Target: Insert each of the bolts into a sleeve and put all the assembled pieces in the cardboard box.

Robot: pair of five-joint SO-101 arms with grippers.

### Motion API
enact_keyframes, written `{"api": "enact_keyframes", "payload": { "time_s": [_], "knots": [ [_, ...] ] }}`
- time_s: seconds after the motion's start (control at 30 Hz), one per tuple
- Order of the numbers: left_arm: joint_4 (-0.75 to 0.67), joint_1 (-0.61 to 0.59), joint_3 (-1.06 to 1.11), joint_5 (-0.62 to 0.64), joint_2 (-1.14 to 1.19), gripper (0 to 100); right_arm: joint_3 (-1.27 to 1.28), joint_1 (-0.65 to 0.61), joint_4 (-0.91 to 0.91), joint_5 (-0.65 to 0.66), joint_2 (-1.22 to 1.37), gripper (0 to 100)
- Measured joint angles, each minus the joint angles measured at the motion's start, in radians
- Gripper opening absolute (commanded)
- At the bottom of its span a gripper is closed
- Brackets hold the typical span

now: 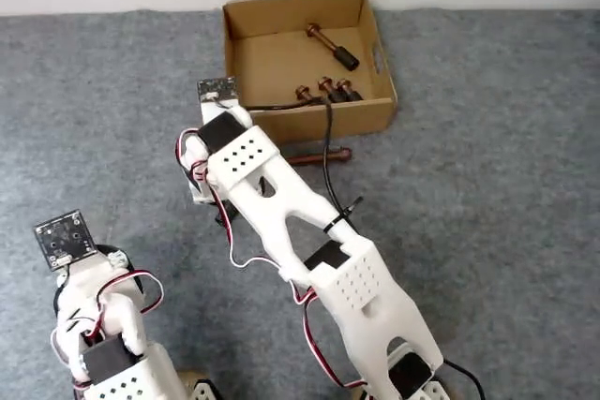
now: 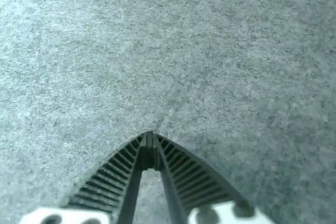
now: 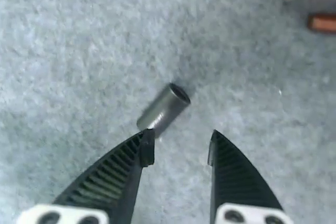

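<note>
Grey felt covers the table (image 1: 487, 185), and the cardboard box (image 1: 375, 114) sits at its far edge, open side up. Four assembled pieces (image 1: 330, 46) are in the box. One lies slantwise near the back wall, and three stand in a row against the front wall, copper heads up.

Just outside the box, beside its front wall, a loose bolt (image 1: 314, 157) lies flat on the felt. A black cable (image 1: 328, 152) crosses over it.

The right arm (image 1: 281, 199) stretches from the near edge towards the box's front corner. In the right wrist view, the right pincer (image 3: 181, 142) is partly open and holds nothing. A dark sleeve (image 3: 164, 109) lies on its side on the felt just ahead of the pincer, with its open end pointing away. It sits closer to one finger than to the other, not centred in the gap. Its near end meets that finger's tip, though I cannot tell whether the two touch. The bolt's copper end (image 3: 321, 22) shows near the edge of that view, well apart from the sleeve.

The left arm (image 1: 98, 316) is folded back at the near corner, far from the box. The left pincer (image 2: 152, 140) is closed, tips pressed together with nothing between them, above bare felt.
</note>
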Motion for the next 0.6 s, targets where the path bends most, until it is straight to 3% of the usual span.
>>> {"api": "enact_keyframes", "payload": {
  "time_s": [0.6],
  "knots": [
    [0.0,0.0,0.0,0.0,0.0,1,0.0,-0.003,-0.115,-0.021,0.069,15.8]
  ]
}}
